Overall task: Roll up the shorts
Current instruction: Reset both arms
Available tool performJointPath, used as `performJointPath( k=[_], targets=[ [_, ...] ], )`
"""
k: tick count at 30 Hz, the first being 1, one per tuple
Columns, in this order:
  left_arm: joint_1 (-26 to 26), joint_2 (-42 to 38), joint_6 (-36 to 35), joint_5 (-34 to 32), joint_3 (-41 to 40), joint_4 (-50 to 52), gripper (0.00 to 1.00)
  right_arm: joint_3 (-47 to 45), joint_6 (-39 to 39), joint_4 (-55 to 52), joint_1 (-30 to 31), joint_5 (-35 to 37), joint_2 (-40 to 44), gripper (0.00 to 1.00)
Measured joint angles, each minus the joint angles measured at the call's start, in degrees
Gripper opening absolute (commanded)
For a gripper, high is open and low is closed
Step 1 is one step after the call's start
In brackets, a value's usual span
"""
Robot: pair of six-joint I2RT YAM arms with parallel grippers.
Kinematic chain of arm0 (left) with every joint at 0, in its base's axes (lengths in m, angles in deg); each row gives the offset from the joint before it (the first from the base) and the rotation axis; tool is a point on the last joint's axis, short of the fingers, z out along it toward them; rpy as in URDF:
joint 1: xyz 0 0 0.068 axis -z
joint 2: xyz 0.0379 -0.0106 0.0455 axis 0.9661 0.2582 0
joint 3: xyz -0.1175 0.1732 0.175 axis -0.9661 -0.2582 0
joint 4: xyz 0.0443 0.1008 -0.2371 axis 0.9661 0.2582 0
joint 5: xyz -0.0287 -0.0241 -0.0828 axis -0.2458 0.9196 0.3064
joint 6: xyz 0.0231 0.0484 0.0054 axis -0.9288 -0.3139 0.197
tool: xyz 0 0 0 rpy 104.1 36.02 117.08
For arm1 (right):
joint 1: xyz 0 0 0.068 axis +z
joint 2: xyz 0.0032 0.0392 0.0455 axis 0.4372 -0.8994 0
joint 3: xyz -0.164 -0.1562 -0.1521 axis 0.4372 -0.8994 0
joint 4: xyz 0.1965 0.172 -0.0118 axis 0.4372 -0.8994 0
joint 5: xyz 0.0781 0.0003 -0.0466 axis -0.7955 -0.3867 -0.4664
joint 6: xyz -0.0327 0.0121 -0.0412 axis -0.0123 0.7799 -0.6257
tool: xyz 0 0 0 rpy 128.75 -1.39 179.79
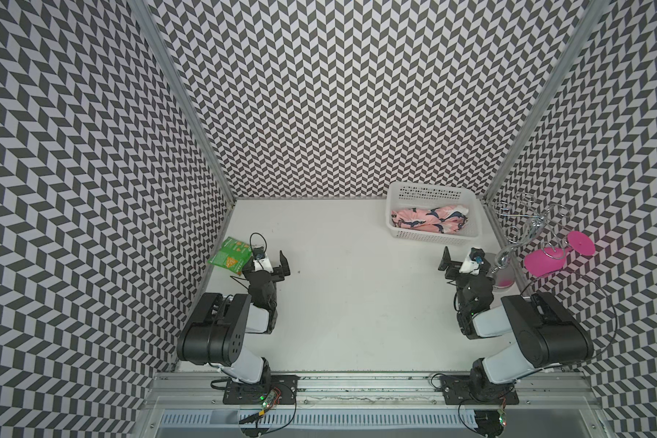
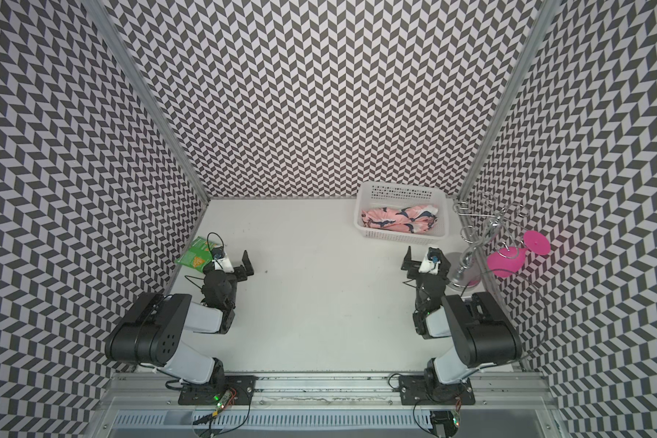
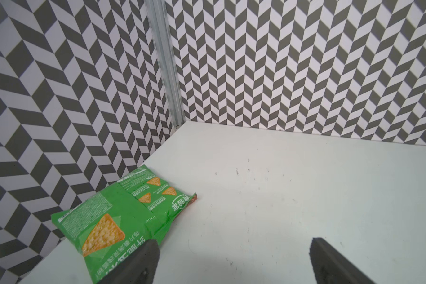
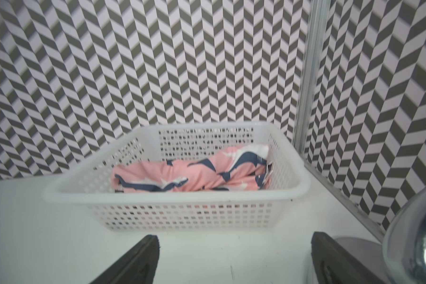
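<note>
3 chevron-patterned walls [image 1: 338, 94], blk/white, close in 1 white surface [image 1: 357, 303] on its far, left and right sides. 2 arms are mounted at the near edge: left arm [image 1: 220, 333] and right arm [image 1: 539, 333], both folded, wrists pointing to the far wall, well apart w/ bare surface btwn them. 1 white perforated basket [image 1: 433, 238] stands at the far right, close to the back wall and near the right corner; it shows in both top views and the right wrist view. In it is 1 pair of shorts [image 1: 429, 221], pink w/ navy-and-white sharks, bunched into a long loose bundle lying lengthwise on the basket floor, below the rim, well apart from both pincers. 1 chrome wire stand [image 1: 506, 258] is upright by the right wall, just beside the right arm's wrist, w/ 1 pink goblet [image 1: 547, 261] tilted in its wire loops. 1 green snack bag [image 1: 230, 256] lies flat at the left wall, just beside the left arm's wrist, w/ orange triangle chips printed on it. 2 pincers: left pincer [image 3: 234, 247] is released, jaws wide apart above bare surface, 1 finger overlapping the bag's corner in the left wrist view. The right pincer [image 4: 234, 239] is likewise released, jaws spread, facing the basket's near wall and short of it.
</note>
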Motion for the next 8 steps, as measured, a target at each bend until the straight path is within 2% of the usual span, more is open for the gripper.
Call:
performJointPath(
  k=[8],
  targets=[
    [0.00, 0.00, -0.02, 0.92, 0.02, -1.40, 1.00, 4.44, -0.59, -7.19, -0.15, -0.52, -0.33, 1.00]
  ],
)
